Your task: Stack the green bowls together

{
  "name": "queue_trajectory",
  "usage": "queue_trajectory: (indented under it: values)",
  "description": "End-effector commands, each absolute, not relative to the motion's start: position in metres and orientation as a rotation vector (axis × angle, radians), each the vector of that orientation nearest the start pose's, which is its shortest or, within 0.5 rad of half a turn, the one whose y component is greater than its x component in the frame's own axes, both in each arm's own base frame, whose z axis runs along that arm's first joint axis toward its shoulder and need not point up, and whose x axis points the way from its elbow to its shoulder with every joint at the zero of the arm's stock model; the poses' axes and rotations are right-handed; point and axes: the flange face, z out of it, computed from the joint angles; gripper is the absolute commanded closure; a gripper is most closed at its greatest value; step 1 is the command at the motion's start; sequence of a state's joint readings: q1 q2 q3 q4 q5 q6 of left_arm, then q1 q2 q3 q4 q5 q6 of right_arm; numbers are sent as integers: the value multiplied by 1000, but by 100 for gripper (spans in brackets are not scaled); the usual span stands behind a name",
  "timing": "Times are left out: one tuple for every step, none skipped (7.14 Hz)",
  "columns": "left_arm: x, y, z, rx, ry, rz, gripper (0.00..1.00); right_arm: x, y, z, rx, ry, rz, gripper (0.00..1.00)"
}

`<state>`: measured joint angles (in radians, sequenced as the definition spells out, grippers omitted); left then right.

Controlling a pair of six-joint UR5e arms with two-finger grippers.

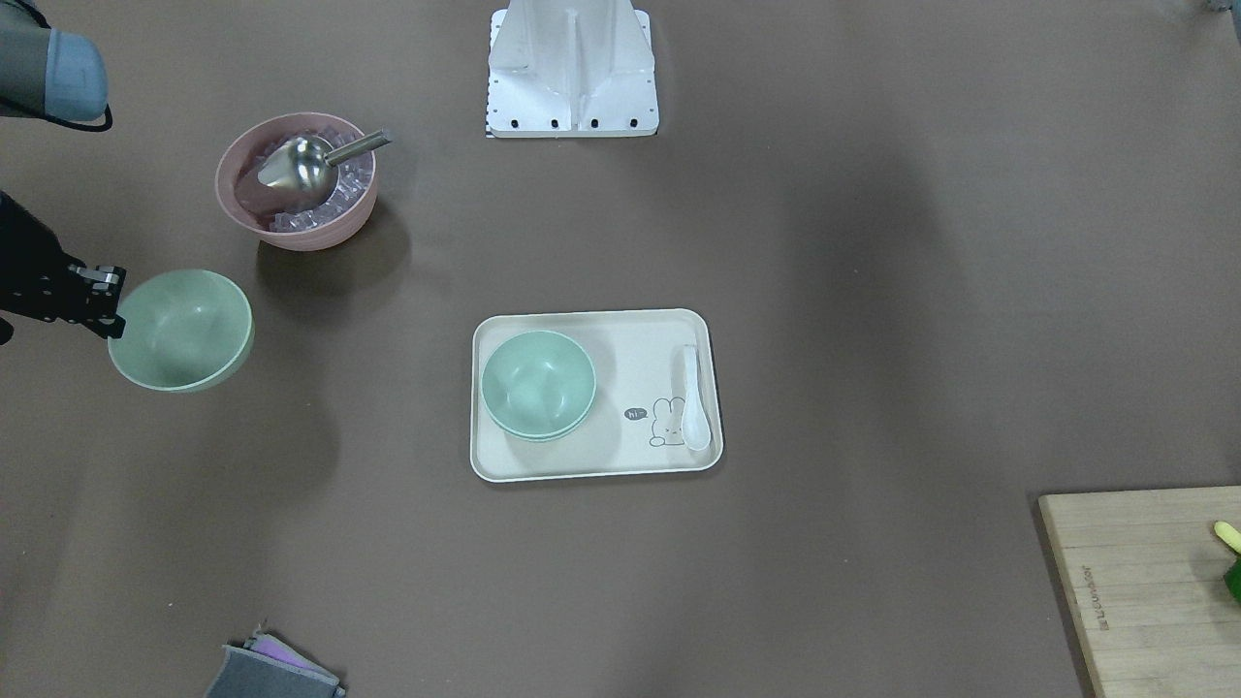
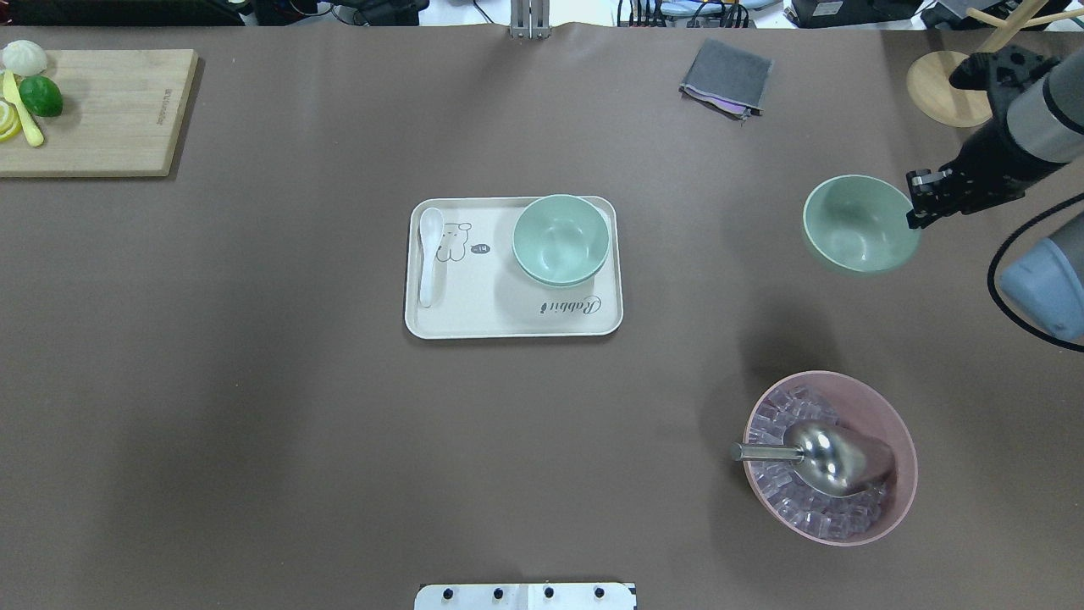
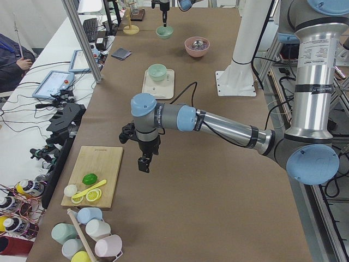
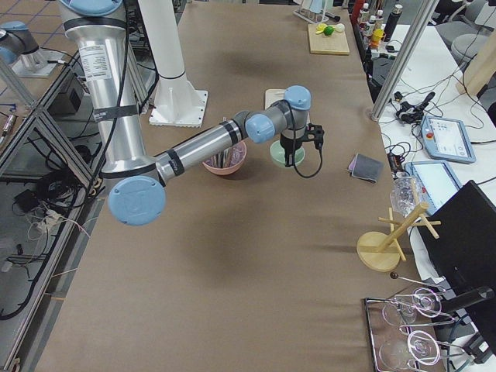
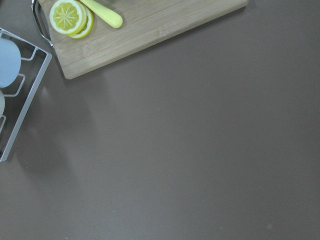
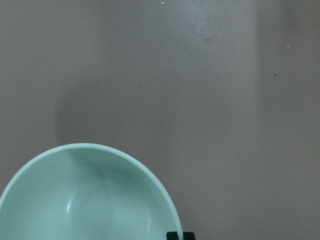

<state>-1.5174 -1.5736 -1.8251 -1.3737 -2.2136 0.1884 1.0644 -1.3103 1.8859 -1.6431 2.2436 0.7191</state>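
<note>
My right gripper (image 2: 916, 203) is shut on the rim of a pale green bowl (image 2: 860, 223) and holds it above the table at the right, its shadow offset below it. The same gripper (image 1: 114, 312) and bowl (image 1: 181, 330) show at the left of the front-facing view, and the bowl fills the bottom of the right wrist view (image 6: 90, 200). Two more green bowls (image 2: 561, 240) sit nested on a cream tray (image 2: 474, 292) at the table's middle. My left gripper (image 3: 143, 164) hangs over bare table near the cutting board; I cannot tell if it is open.
A pink bowl (image 2: 830, 457) with ice cubes and a metal scoop stands near the robot's right. A white spoon (image 2: 430, 254) lies on the tray. A cutting board (image 2: 93, 110) with lime and lemon, a grey cloth (image 2: 726, 76) and a wooden stand (image 2: 944, 89) line the far edge.
</note>
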Motion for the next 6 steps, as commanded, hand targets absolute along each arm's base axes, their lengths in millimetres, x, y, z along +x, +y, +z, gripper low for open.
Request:
queue_trajectory:
  values:
    - [-83, -481, 580, 108, 636, 289, 2, -286, -527, 290, -33, -840, 101, 100]
    - [-84, -480, 582, 101, 636, 291, 2, -320, -523, 259, -49, -856, 139, 100]
    - [-84, -480, 584, 97, 635, 290, 2, -361, -525, 226, -58, -853, 210, 100]
    - [-84, -480, 585, 94, 635, 289, 2, -396, -532, 201, -70, -849, 240, 100]
    - [-84, -480, 586, 92, 636, 288, 2, -420, -538, 191, -80, -841, 251, 100]
    - [-84, -480, 587, 91, 636, 288, 2, -443, -543, 201, -54, -851, 254, 100]
